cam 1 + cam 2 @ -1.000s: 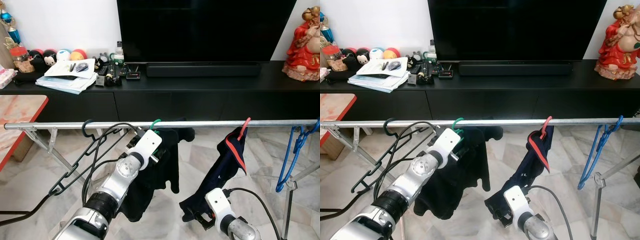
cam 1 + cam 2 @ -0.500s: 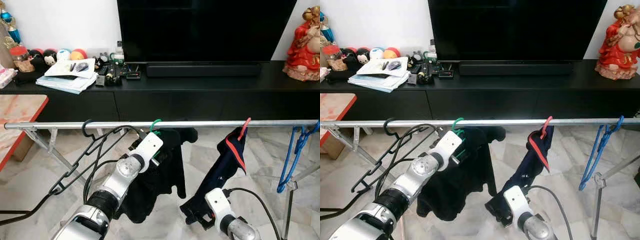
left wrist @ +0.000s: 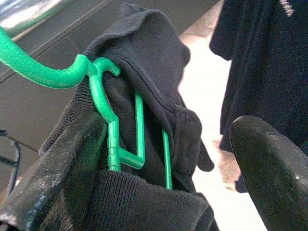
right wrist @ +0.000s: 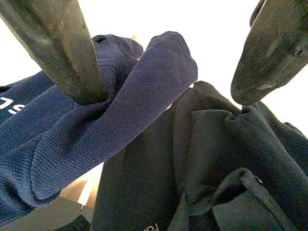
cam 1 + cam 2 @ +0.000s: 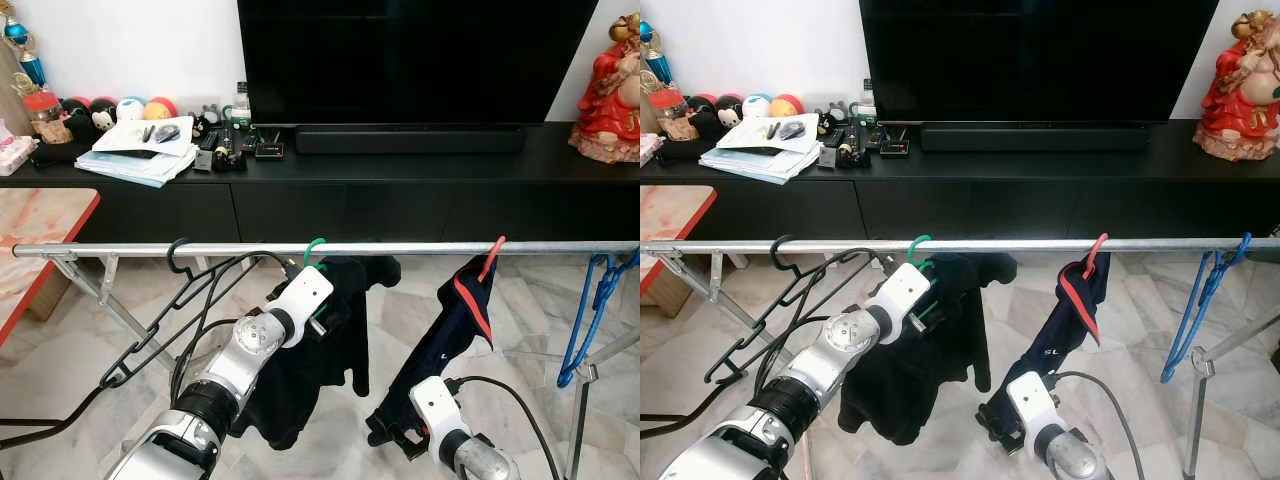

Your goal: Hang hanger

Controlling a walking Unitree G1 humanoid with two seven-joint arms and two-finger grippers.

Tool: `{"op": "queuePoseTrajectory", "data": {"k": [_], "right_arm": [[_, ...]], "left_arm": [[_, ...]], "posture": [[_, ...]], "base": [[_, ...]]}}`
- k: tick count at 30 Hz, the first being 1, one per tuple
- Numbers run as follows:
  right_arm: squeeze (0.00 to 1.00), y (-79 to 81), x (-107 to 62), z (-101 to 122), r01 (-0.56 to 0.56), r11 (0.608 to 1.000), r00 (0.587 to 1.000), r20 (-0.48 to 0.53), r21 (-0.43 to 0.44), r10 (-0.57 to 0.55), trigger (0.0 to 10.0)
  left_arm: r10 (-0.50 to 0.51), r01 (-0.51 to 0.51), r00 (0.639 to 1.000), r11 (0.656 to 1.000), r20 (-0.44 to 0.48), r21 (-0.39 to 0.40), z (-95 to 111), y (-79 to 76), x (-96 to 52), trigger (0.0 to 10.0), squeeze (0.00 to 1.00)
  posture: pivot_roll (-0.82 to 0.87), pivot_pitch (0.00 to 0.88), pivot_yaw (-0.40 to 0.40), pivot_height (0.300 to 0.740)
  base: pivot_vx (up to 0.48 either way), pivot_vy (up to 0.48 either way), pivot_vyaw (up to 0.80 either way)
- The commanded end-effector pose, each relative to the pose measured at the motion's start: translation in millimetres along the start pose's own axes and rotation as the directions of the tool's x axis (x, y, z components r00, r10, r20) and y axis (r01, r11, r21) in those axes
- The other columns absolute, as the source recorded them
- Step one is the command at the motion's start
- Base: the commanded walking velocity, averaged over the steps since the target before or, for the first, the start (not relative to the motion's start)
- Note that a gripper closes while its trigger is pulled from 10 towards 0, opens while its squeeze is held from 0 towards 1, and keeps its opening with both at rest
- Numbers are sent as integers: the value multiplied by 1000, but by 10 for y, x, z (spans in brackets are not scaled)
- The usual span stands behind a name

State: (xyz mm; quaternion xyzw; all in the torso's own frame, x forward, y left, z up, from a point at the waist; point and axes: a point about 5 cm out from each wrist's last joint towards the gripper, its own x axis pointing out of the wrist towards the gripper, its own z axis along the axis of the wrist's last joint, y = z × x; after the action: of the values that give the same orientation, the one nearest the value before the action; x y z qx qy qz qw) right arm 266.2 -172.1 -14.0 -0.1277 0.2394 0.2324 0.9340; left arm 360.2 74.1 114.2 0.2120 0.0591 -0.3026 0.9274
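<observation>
A green hanger (image 3: 113, 139) carries a black garment (image 5: 305, 375), and its hook (image 5: 313, 247) sits over the silver drying rail (image 5: 400, 247). My left gripper (image 3: 168, 139) is open just below the rail. One finger (image 3: 57, 168) lies against the hanger's neck and the cloth; the other stands clear. Lower down, my right gripper (image 4: 168, 91) is open at the hem of a navy garment (image 5: 455, 330) that hangs from a red hanger (image 5: 491, 255), with a fold of it between the fingers.
An empty black hanger (image 5: 165, 320) hangs left of the green one, and blue hangers (image 5: 592, 310) hang at the rail's right end. Behind the rack stands a black TV console (image 5: 400, 190) with a TV. A red-edged table (image 5: 40, 240) is at the left. The floor is marble.
The view has shifted slightly. The black garment has swayed a little to the right on the rail. Both arms stay about where they were.
</observation>
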Motion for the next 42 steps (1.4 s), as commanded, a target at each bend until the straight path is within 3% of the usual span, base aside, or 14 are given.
{"op": "queuePoseTrajectory", "data": {"k": [1, 12, 16, 18, 21, 33, 42], "right_arm": [[0, 12, 4, -16, -4, 1000, 1000, -11, 3, 4, 10000], [0, 6, 5, -16, 0, 1000, 1000, -13, 6, 0, 10000], [0, 4, 4, -19, -1, 1000, 1000, -16, 7, 1, 10000], [0, 6, 5, -23, -2, 1000, 1000, -19, 5, 2, 10000], [0, 9, 6, -23, -4, 1000, 1000, -19, 5, 4, 10000], [0, 21, 12, -29, -3, 1000, 1000, -25, 5, 4, 10000], [0, 22, 11, -33, 1, 1000, 1000, -26, 8, -1, 10000]], "left_arm": [[-25, 25, 1000, 1000, 11, -12, 47, 11, 12, 10000, 0], [-154, 148, 986, 985, -58, -92, -102, -60, -22, 10000, 0], [-114, 99, 986, 987, -123, -124, -166, -20, -19, 10000, 0], [-38, 15, 982, 993, -187, -121, -220, 49, -19, 10000, 0], [-5, -22, 978, 991, -209, -128, -235, 83, -21, 10000, 0], [98, -94, 995, 986, 18, -135, 160, 252, 22, 10000, 0], [36, -32, 999, 989, 30, -143, 156, 185, 33, 10000, 0]], "posture": [[72, 58, 3, 740], [69, 54, 5, 740], [70, 54, 3, 740], [70, 55, 0, 740], [70, 56, -1, 740], [76, 59, 0, 740], [75, 60, 2, 740]], "base": [[0, 0, 0], [0, 0, 0], [0, 0, 0], [0, 0, 0], [0, 0, 0], [0, 0, 0], [0, 0, 0]]}}
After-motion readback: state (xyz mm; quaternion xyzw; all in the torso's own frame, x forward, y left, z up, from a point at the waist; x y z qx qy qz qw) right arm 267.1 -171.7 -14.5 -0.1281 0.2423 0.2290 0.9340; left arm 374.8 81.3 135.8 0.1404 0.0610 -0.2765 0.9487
